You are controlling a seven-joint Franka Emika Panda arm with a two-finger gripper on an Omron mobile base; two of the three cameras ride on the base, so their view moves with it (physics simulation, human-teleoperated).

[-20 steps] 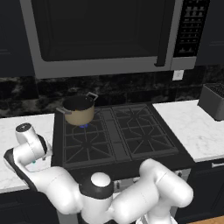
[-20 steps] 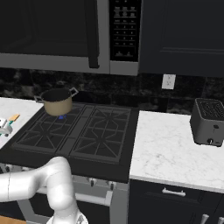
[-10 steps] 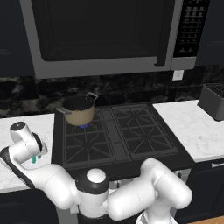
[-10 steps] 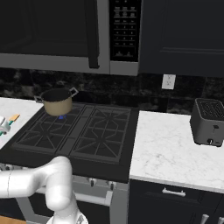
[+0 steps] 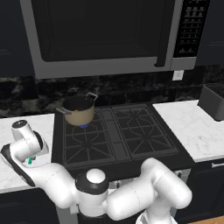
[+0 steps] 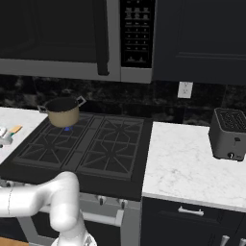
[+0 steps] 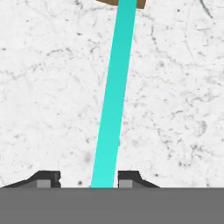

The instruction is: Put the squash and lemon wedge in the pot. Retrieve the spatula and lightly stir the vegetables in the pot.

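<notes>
The spatula lies flat on the white marble counter left of the stove, its long teal handle running up the hand view to the light-orange blade. My gripper is low over the handle's near end with a finger on each side. The right finger is close to the handle and a gap remains on the left, so the gripper is still open. A bit of teal shows under the hand in the left base view. The tan pot stands on the back left burner. The squash and lemon wedge are hidden.
The black stove lies to the right of the hand. A microwave hangs above it. A grey toaster stands on the right counter. The spatula's blade shows at the left edge of the right base view.
The hand has shifted left over the left counter. The fingers have drawn in from wide open toward the spatula's handle. The spatula has not moved.
</notes>
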